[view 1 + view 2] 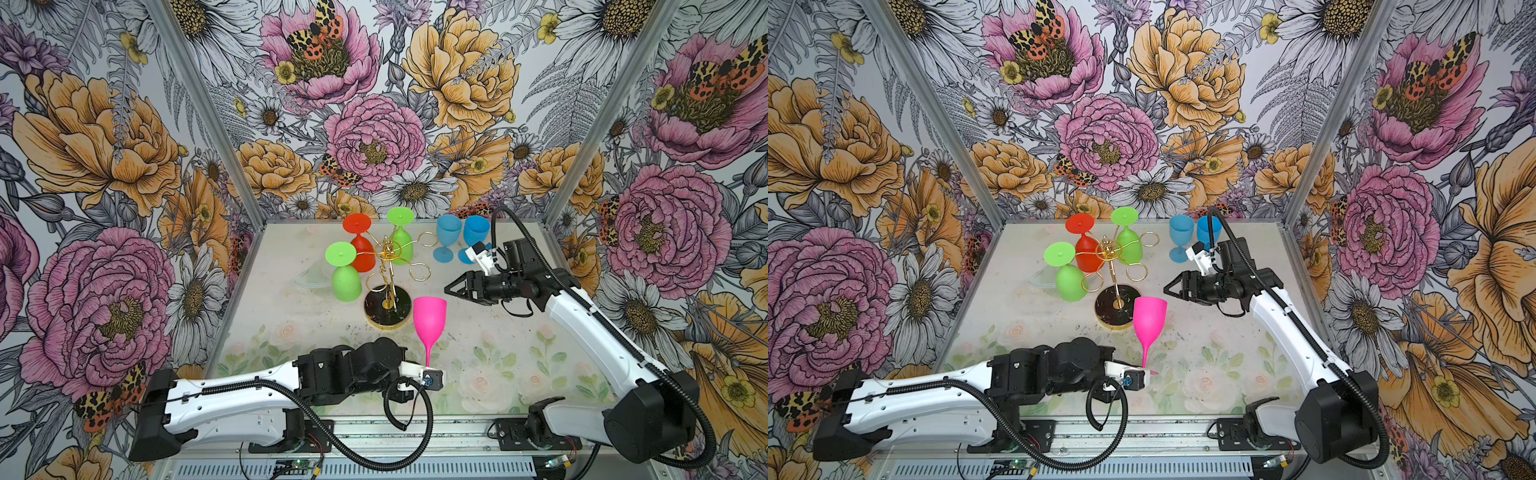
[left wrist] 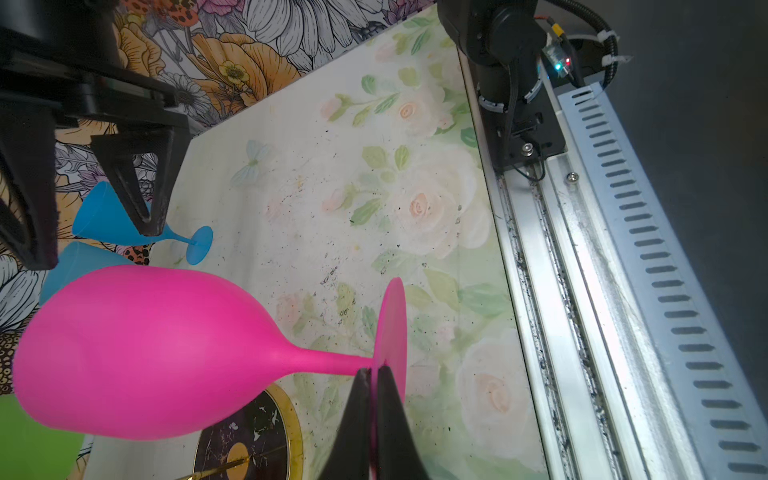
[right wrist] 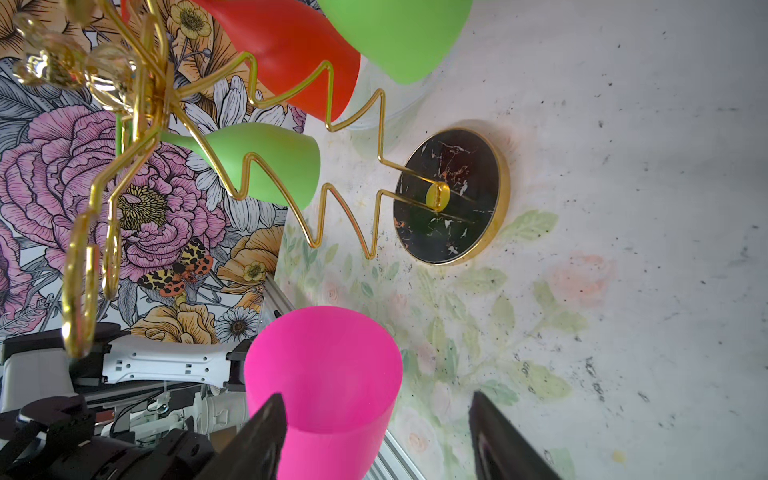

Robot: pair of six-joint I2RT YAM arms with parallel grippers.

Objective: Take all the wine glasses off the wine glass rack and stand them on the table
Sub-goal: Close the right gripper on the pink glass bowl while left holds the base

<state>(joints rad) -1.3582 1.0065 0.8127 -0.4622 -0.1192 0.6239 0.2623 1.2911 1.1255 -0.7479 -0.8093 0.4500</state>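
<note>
The pink wine glass stands upright, off the rack, just in front of the round black base. My left gripper is shut on the rim of its flat foot; in both top views the wrist camera hides those fingers. The gold wire wine glass rack has a red glass and two green glasses hanging upside down on it. My right gripper is open, just right of the pink bowl and apart from it.
Two blue glasses stand upright at the back right, behind my right wrist. A clear glass thing lies on the table left of the rack. Flowered walls close in the table on three sides; a metal rail runs along the front.
</note>
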